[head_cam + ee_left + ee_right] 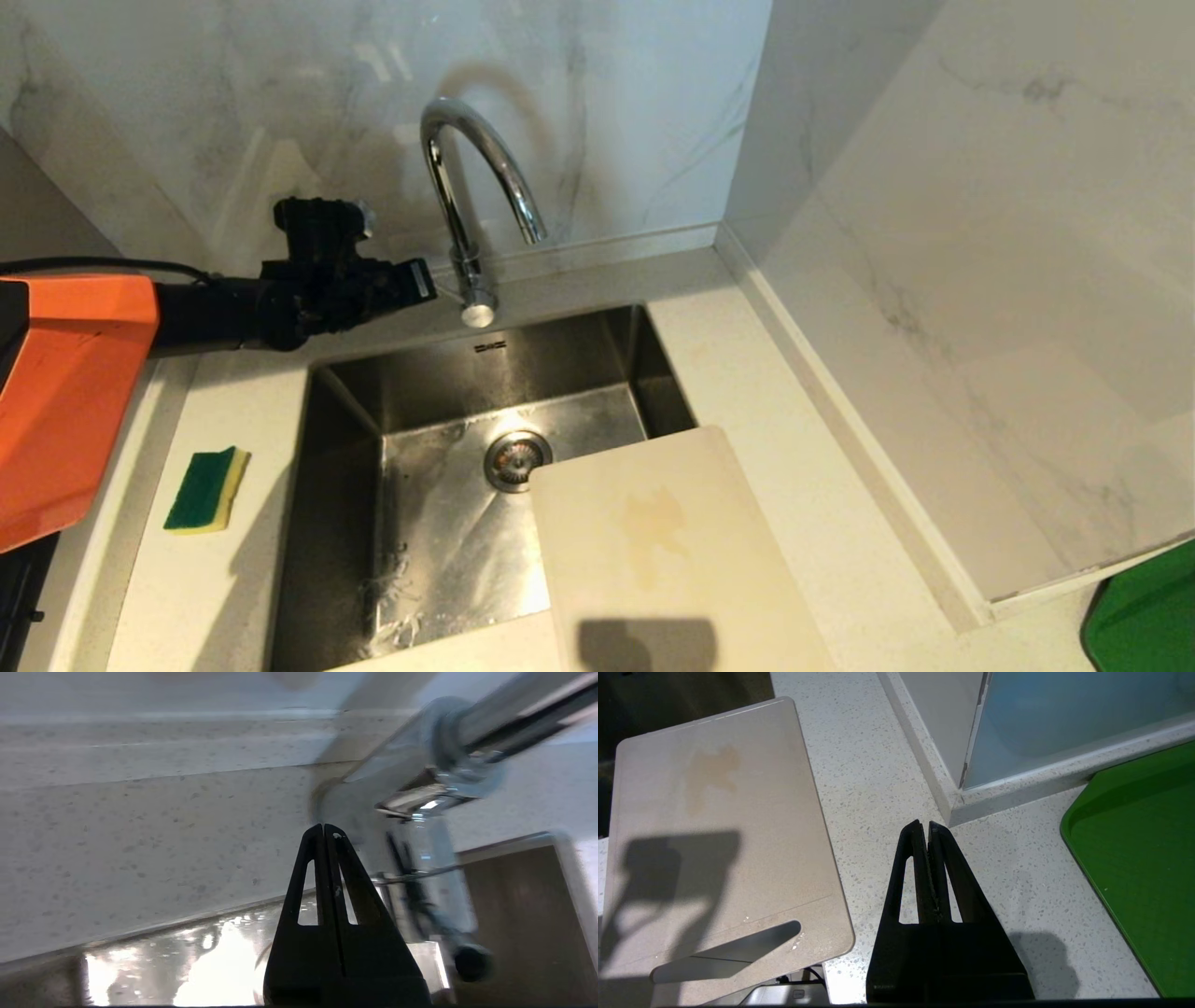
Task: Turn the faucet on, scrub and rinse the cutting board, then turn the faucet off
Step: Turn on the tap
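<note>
The right gripper [923, 828] hangs over the counter [878, 765], jaws pressed together and empty, between the cutting board [719, 826] and a green tray [1143, 858]. The board lies over the sink's [448, 523] near right corner. A sponge [207, 489] sits left of the sink. Farther back, the left gripper [422, 278], jaws closed on nothing, is just beside the faucet [467, 187] base.

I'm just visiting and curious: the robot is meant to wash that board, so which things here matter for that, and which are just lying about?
Part of the job:
- faucet
- cutting board, lying partly over the sink
- left tool, shut, beside the faucet's base
- sponge, likely for scrubbing

Just lying about:
- green tray
- right tool, shut, idle over the counter
</note>
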Motion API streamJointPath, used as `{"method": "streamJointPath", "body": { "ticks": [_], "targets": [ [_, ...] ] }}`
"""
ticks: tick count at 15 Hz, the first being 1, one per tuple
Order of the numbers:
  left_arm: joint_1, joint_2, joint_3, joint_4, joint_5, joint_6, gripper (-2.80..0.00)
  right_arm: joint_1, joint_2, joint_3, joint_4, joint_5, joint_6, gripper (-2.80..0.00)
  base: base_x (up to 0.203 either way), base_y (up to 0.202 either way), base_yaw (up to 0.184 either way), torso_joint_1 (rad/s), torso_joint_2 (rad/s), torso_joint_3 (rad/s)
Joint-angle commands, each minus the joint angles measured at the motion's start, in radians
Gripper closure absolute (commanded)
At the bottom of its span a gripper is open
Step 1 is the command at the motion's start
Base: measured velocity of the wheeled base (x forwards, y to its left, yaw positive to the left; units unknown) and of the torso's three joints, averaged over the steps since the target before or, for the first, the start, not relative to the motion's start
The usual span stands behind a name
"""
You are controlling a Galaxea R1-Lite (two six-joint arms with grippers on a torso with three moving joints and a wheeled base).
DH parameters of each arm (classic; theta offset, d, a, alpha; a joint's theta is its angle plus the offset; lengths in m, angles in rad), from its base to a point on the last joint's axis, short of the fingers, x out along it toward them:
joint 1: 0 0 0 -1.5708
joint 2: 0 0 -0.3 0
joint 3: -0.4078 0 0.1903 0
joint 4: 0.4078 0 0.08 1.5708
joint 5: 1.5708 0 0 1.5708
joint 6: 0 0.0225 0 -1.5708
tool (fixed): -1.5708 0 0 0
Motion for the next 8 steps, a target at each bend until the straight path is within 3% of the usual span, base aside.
{"method": "streamJointPath", "body": {
  "ticks": [1,5,8],
  "targets": [
    [0.001,-0.015,0.0,-0.002,0.0,0.011,0.0,0.0,0.0,0.0,0.0,0.0,0.001,0.0,0.0,0.0,0.0,0.0,0.0,0.0],
    [0.005,-0.075,0.029,-0.007,0.019,0.071,0.0,0.0,0.0,0.0,0.0,0.0,0.001,0.0,0.0,0.0,0.0,0.0,0.0,0.0],
    [0.004,-0.09,0.029,-0.026,0.017,0.075,0.0,0.0,0.0,0.002,-0.001,0.0,0.001,0.0,0.0,0.0,0.0,0.0,0.0,0.0]
  ]
}}
